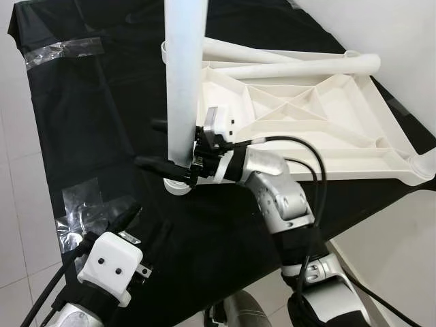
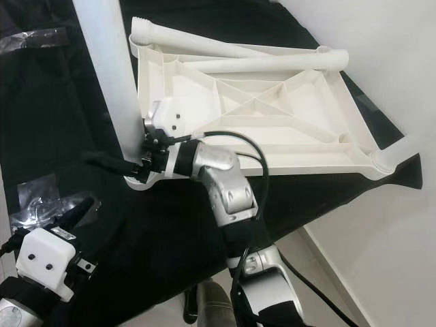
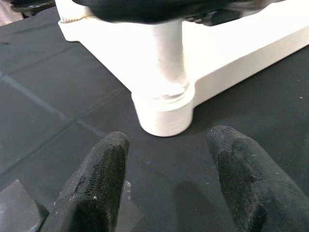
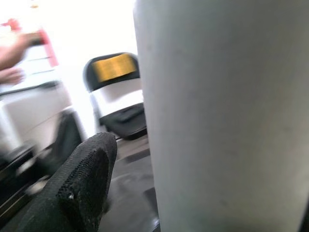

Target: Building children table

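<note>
The white plastic tabletop (image 1: pixel 306 116) lies upside down, ribbed underside up, on the surface (image 1: pixel 95 109), which is draped in black cloth; it takes up the far right part of that surface, and its right corner socket (image 1: pixel 424 163) reaches the right edge. One white table leg (image 1: pixel 185 75) stands upright in the near left corner socket (image 1: pixel 178 185) of the tabletop. Two more loose legs (image 1: pixel 300 67) lie flat across the far side of the ribbed underside, touching it.

My right end effector (image 1: pixel 163 144) reaches in from the near edge and has its open fingers around the upright leg low down, just above its socket, with one black finger on each side of the tube. In the right wrist view the leg (image 4: pixel 227 116) is close against the lens with one fingertip (image 4: pixel 82 183) beside it.

My left end effector (image 3: pixel 169 179) hovers over the black cloth near the near left corner of the surface, its fingers (image 3: pixel 94 188) spread apart and holding nothing. In the left wrist view it faces the corner socket (image 3: pixel 164 113), staying clear of it, with the base of the leg (image 3: pixel 169 58) seated inside.

Strips of clear tape (image 1: pixel 65 49) hold the cloth along the left edge.
</note>
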`<state>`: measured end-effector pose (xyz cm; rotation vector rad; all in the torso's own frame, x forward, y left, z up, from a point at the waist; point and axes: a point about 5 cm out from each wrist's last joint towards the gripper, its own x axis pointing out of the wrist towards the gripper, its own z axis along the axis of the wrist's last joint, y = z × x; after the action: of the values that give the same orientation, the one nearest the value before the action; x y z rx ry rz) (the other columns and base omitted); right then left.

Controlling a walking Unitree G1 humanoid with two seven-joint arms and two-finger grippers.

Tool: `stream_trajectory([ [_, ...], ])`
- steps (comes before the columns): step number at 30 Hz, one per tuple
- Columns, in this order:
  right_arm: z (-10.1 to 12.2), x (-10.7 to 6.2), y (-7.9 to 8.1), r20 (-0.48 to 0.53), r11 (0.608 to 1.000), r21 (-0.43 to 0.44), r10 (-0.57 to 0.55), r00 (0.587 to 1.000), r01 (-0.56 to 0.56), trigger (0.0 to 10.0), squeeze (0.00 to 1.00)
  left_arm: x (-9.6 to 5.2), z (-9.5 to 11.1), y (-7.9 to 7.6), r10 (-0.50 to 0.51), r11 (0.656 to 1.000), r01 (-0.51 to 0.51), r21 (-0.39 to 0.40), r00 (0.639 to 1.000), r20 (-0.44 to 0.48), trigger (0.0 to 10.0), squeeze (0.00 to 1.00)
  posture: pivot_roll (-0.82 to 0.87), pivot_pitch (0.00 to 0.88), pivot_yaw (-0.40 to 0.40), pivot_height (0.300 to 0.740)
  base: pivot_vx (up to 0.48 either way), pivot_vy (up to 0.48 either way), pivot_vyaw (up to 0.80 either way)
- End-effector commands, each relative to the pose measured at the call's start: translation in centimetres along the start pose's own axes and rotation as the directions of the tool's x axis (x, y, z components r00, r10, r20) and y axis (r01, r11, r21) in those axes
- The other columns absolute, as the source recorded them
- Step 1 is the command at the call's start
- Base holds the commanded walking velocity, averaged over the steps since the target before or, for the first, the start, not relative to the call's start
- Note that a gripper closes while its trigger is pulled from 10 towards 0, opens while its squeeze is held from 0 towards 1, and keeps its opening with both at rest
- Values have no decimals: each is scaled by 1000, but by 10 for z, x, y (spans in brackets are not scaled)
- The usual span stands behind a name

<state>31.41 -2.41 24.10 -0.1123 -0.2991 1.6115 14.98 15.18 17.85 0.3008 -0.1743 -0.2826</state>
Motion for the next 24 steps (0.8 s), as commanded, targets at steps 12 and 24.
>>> stream_trajectory([
  [12,-7,18,0,18,917,131,377,926,-376,0,0,-1,-6,-5,-12,1000,11,-6,999,-34,10000,0,323,258,-183,740,0,0,0],
  [24,-10,7,-5,19,928,121,353,935,-353,0,0,-1,-6,-6,-15,1000,15,-13,999,-34,10000,0,307,270,-177,740,0,0,0],
])
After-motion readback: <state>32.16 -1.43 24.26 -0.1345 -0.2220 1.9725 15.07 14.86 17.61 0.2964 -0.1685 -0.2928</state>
